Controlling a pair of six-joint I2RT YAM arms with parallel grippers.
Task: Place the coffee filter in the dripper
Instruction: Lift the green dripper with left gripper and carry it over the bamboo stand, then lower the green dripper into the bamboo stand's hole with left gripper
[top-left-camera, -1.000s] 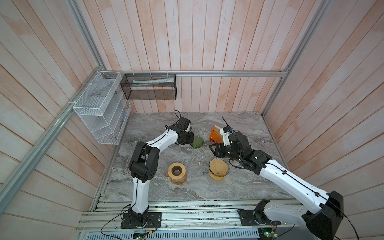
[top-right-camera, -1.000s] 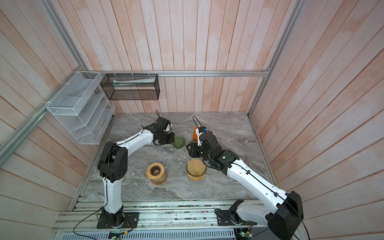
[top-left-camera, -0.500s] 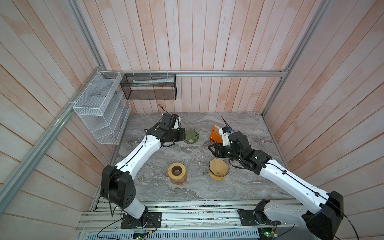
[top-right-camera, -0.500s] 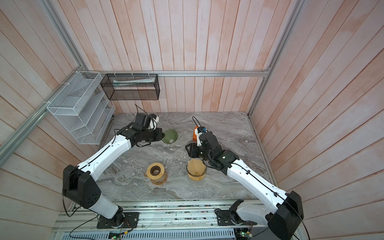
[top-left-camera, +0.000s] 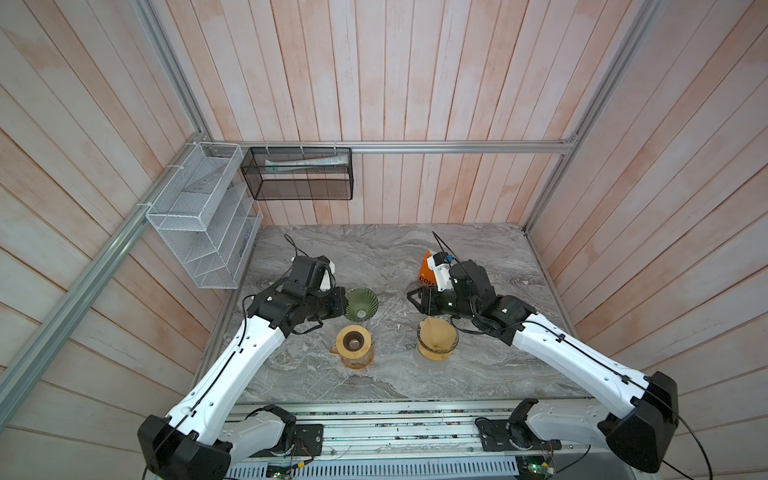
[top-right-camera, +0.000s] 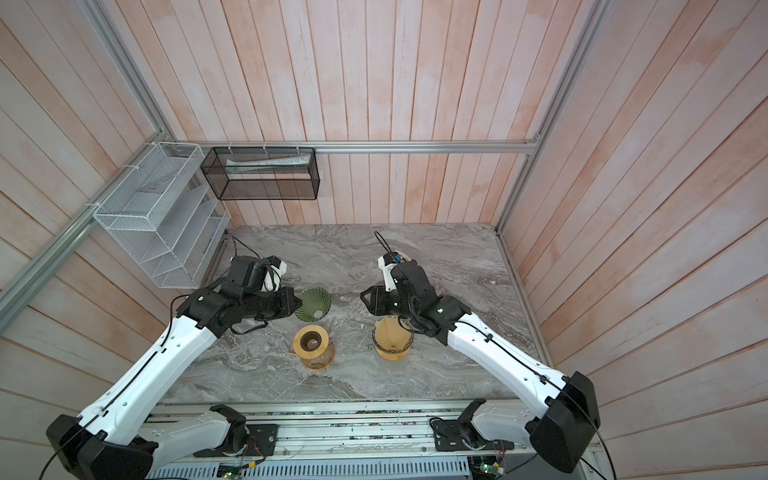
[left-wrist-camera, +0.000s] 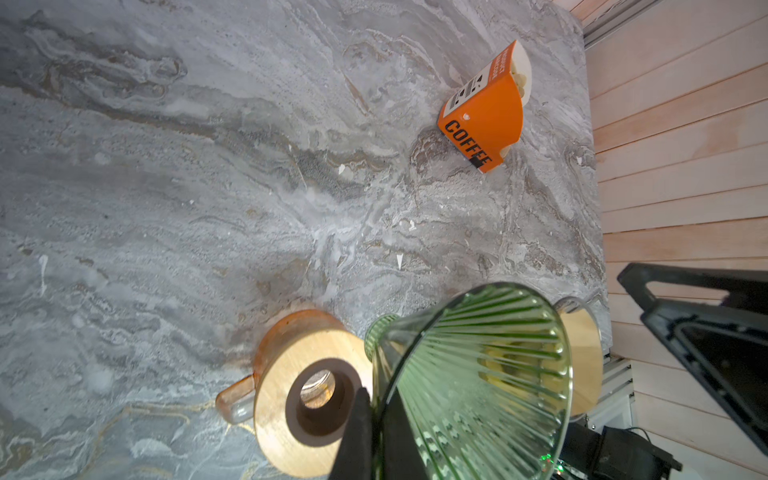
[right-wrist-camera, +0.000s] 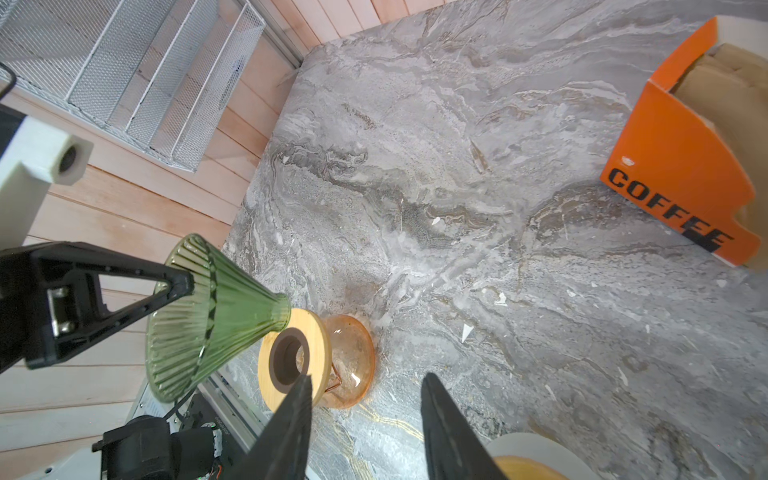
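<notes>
Over the marble table (top-left-camera: 478, 253), the right gripper (right-wrist-camera: 365, 395) hovered empty with its jaws apart. The left gripper (top-left-camera: 341, 302) was clamped on the rim of the green dripper (top-left-camera: 360, 304), holding it tilted in the air just beside the wood-collared carafe (top-left-camera: 353, 345). The orange box (left-wrist-camera: 482, 120) stood just behind the right gripper. Brown coffee filters (right-wrist-camera: 715, 79) lay inside it, touched by neither pincer.

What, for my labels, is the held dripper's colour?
The dripper is ribbed translucent green, clearest in the left wrist view.

Both top views high overhead on whole table (top-left-camera: 395, 257), wrist views low, near, sharing dripper (left-wrist-camera: 478, 374)
</notes>
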